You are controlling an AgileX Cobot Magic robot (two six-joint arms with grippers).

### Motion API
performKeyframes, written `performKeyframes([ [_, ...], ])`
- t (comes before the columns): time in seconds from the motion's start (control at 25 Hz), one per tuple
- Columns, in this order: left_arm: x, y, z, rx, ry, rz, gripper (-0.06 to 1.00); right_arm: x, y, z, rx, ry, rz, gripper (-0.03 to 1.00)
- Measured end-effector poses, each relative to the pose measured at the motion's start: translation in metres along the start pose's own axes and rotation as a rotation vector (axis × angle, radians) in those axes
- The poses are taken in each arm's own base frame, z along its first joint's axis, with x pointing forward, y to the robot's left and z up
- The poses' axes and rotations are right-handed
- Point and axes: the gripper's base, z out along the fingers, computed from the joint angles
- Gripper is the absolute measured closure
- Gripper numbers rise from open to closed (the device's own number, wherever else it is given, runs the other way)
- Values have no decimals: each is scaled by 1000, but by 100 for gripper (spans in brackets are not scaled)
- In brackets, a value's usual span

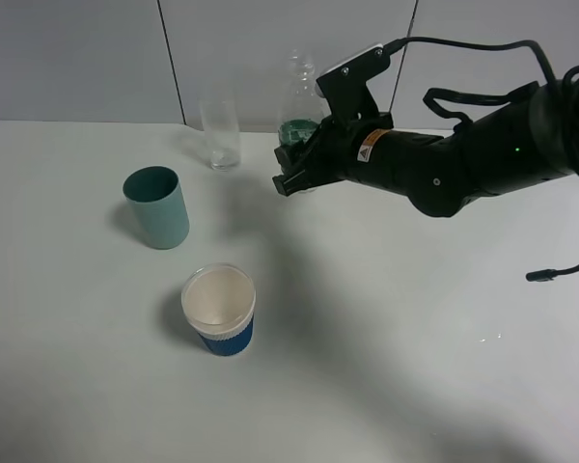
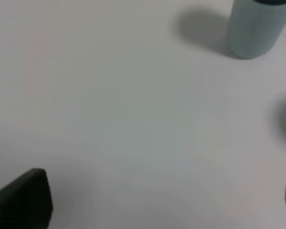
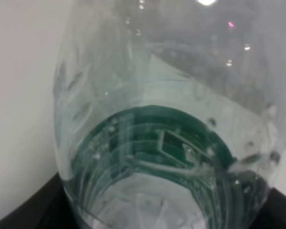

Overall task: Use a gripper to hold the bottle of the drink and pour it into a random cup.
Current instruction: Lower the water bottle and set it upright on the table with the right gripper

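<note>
The bottle of the drink (image 1: pixel 298 95), clear plastic with a dark green label and no cap, is upright at the back of the table. My right gripper (image 1: pixel 295 166) is shut on its lower part, the black arm reaching in from the right. In the right wrist view the bottle (image 3: pixel 171 119) fills the frame, with liquid and the green label showing through it. Three cups are to its left: a clear glass (image 1: pixel 220 135), a teal cup (image 1: pixel 157 206) and a white paper cup with a blue sleeve (image 1: pixel 219 309). My left gripper (image 2: pixel 157 195) is open above bare table, near the teal cup (image 2: pixel 255 26).
The white table (image 1: pixel 415 338) runs back to a white panelled wall just behind the bottle and the glass. A black cable end (image 1: pixel 543 275) hangs below the right arm. The left arm is out of the exterior high view.
</note>
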Motion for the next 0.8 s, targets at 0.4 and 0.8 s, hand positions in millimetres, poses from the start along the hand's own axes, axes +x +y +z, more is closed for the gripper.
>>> performKeyframes([
  [0.4, 0, 0, 0, 0, 0, 0, -5, 38, -5, -6, 131, 28, 1, 39],
  [0.8, 0, 0, 0, 0, 0, 0, -5, 51, -11, -18, 220, -11, 36, 39],
])
